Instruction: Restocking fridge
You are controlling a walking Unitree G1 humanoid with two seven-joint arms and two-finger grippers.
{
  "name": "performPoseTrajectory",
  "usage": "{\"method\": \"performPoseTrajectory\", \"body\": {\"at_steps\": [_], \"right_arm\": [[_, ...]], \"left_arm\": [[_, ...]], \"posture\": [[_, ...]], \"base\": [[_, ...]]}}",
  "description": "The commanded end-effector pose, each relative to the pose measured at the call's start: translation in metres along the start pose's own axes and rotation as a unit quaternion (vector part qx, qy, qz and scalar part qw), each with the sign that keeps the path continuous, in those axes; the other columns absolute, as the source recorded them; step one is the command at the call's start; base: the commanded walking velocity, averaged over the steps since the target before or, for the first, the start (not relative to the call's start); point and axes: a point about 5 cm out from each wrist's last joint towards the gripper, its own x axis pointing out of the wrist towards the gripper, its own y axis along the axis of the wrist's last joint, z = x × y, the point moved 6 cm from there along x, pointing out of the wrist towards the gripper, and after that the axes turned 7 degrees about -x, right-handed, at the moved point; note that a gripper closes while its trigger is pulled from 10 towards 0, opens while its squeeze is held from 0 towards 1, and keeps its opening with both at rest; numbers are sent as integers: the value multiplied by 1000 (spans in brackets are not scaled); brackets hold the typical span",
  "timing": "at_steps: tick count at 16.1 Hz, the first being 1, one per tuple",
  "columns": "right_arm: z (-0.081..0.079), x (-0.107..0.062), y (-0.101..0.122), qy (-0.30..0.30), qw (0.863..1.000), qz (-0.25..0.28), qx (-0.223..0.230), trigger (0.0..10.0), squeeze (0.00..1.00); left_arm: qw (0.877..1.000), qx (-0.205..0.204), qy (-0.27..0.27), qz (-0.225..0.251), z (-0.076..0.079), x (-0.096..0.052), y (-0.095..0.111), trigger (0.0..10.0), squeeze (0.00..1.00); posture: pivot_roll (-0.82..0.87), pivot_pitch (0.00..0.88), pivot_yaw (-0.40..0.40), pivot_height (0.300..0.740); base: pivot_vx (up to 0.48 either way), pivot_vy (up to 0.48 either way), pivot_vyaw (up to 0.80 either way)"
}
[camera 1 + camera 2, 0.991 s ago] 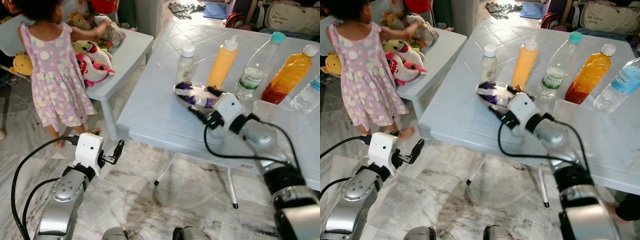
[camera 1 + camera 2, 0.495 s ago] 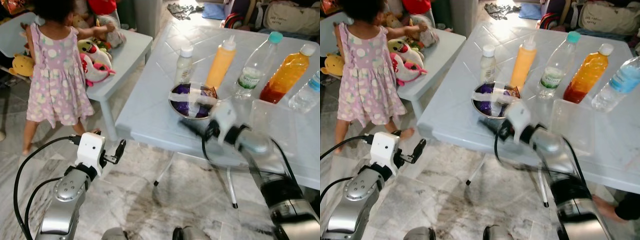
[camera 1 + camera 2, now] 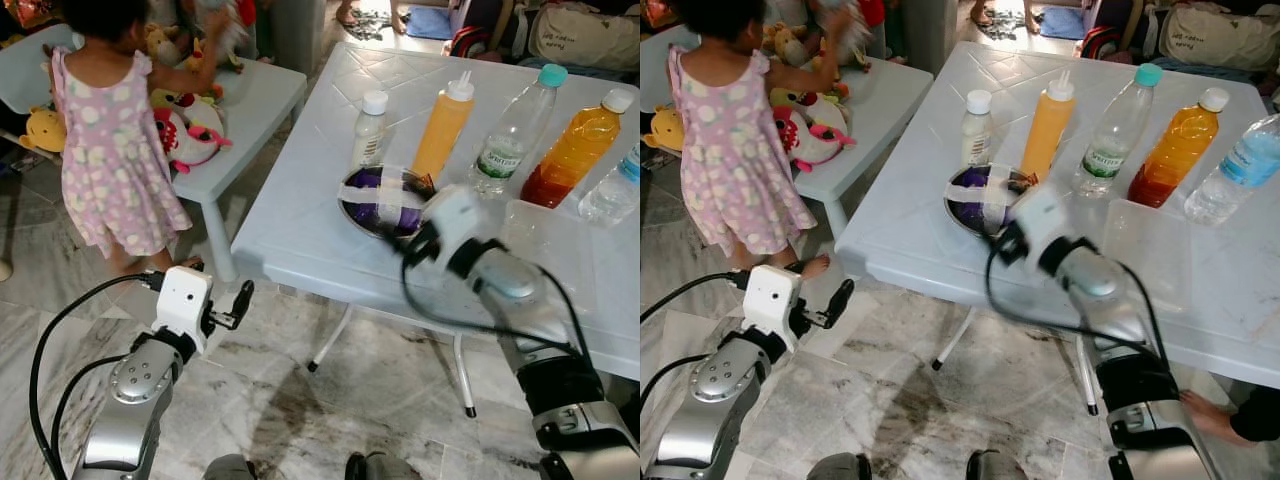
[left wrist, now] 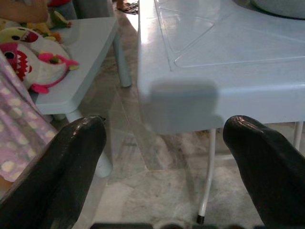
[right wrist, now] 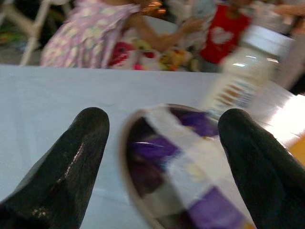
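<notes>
My right jaws (image 5: 162, 157) are spread wide, lined up on the taped bowl (image 3: 385, 197) near the desk's (image 3: 300, 235) front edge, ready to straddle its rim. My left jaws (image 4: 164, 157), also wide, idle below the desk's corner.

Your right gripper (image 5: 159, 157) has both black fingers spread wide, framing the metal bowl (image 5: 138, 176) (purple and white packets inside) on the pale table (image 5: 57, 90); beyond the bowl, a blurred white bottle (image 5: 248, 71).
</notes>
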Motion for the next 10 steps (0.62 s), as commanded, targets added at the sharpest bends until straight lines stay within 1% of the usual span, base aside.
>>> {"method": "performPoseTrajectory", "body": {"at_steps": [1, 2, 3, 4, 5, 6, 8, 9, 10], "right_arm": [[-1, -1, -4, 19, 1000, -13, -13, 10000, 0], [-1, -2, -16, 33, 998, -45, -7, 10000, 0], [-1, -2, -26, 51, 996, -65, -13, 10000, 0], [-2, -3, -30, 61, 995, -78, -10, 10000, 0], [-3, -4, -34, 70, 994, -88, -9, 10000, 0], [-5, -5, -37, 93, 991, -96, -28, 10000, 0], [-4, -5, -41, 107, 989, -104, -18, 10000, 0], [-4, -6, -46, 120, 986, -115, -22, 10000, 0], [-4, -7, -49, 127, 984, -122, -26, 9765, 0]], "left_arm": [[1000, 3, 1, -3, 0, 1, -1, 10000, 0], [1000, 2, 2, -3, 0, 0, -2, 10000, 0], [1000, 0, 2, -4, 1, -1, -2, 10000, 0], [1000, 0, 1, -5, 1, -2, -2, 10000, 0], [1000, 0, 1, -5, 2, -2, -3, 10000, 0], [1000, 1, 0, -6, 1, -3, -3, 10000, 0], [1000, 2, 1, -9, 0, -5, -4, 10000, 0], [1000, 2, 2, -10, -1, -6, -4, 10000, 0], [1000, 2, 2, -10, 0, -7, -4, 10000, 0]], "posture": [[55, 86, -16, 740], [57, 87, -18, 740], [60, 92, -16, 740], [61, 94, -16, 740], [62, 95, -16, 740], [66, 97, -16, 740], [72, 103, -15, 740], [74, 105, -13, 740], [76, 109, -12, 740]], "base": [[0, 0, 0], [0, 0, 0], [0, 0, 0], [0, 0, 0], [0, 0, 0], [0, 0, 0], [0, 0, 0], [0, 0, 0], [0, 0, 0]]}}
